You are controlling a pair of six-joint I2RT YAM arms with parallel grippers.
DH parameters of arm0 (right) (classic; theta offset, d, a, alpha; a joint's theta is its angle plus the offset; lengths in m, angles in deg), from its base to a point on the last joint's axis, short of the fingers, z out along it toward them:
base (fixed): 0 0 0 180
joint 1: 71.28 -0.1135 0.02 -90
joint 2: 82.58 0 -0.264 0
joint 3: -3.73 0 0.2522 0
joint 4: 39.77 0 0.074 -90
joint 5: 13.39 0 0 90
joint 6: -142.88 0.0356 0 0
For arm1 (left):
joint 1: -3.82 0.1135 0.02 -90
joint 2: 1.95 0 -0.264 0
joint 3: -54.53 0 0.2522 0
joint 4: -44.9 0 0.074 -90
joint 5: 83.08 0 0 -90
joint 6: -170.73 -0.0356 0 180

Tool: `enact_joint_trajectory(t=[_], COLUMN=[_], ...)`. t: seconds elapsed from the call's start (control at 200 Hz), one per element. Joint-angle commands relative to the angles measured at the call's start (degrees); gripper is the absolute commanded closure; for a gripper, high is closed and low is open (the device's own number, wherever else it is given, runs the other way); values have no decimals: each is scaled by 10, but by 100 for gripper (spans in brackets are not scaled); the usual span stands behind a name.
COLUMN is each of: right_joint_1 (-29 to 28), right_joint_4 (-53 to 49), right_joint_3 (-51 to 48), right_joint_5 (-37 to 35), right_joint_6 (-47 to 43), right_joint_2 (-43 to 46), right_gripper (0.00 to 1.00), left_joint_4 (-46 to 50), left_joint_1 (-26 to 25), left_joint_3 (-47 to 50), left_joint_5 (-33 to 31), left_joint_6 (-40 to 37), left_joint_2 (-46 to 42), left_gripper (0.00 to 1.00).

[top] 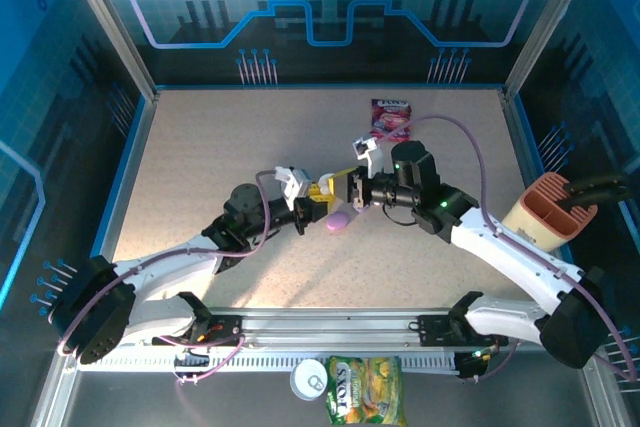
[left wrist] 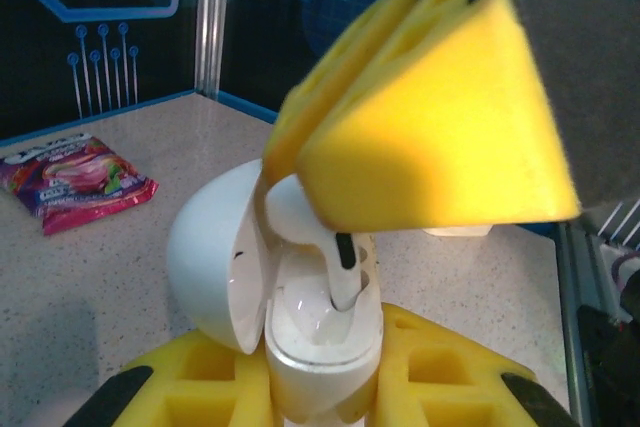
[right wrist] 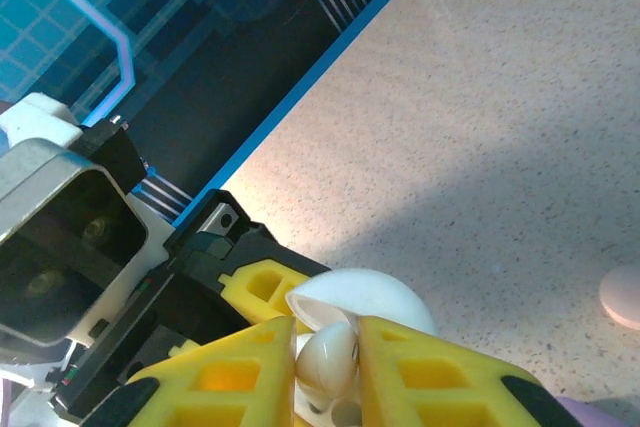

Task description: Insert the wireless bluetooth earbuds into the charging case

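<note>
Step in hand: seating one bud. Left pincer is pressed together on the base of the white pebble-shaped plastic charging case at mid-bench. The domed lid is swung open, to the left in the left wrist view.

Right pincer is pinching a small glossy white plastic earbud between its yellow pads. The bud comes in from above with its lower end down in the case's well. It is not seated and looks slightly tilted. Can't tell if the other well is filled.

To do it well, my judgement:
- Left holds the case steady.
- Line the bud up with the socket, then push straight along the well with light force and no twist.
- Let go only once the bud sits flush, so the lid can close.

Risks:
- The pads are wide and close to the lid and rim, so they could bump the lid or lever the case out of the left grip.
- The bud is slick and may pop out sideways.

A pale purple pebble-shaped case lies on the bench just beside the pincers. A pink snack packet is farther back. Both are out of the way.
</note>
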Motion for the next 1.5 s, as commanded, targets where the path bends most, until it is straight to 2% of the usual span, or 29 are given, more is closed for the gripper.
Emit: enact_joint_trajectory(t=[0.0,0.485,0.715,1.07,1.156,1.226,1.301,1.361,1.491], right_joint_1=[-12,-12,-12,-12,-12,-12,-12,-12,-12], right_joint_4=[-19,-29,-31,-44,-48,-56,-61,-60,-59], right_joint_3=[18,10,10,1,-1,-1,0,1,8], right_joint_5=[26,12,-7,-30,-20,-15,-14,-12,-6], right_joint_6=[-19,-30,-28,-21,-20,-17,-16,-15,-15], right_joint_2=[-3,4,17,55,58,55,53,50,43], right_gripper=[79,78,60,52,61,78,90,94,94], left_joint_4=[-66,-90,-69,-69,-69,-72,-73,-73,-71], left_joint_1=[1,1,1,3,4,4,5,4,5], left_joint_3=[14,24,18,18,17,16,14,13,12], left_joint_5=[27,31,29,22,21,23,27,30,34], left_joint_6=[-59,-85,-79,-62,-60,-58,-57,-58,-60], left_joint_2=[-15,-19,-22,-9,-4,-2,0,-1,-1], left_gripper=[83,83,83,83,83,83,83,83,83])
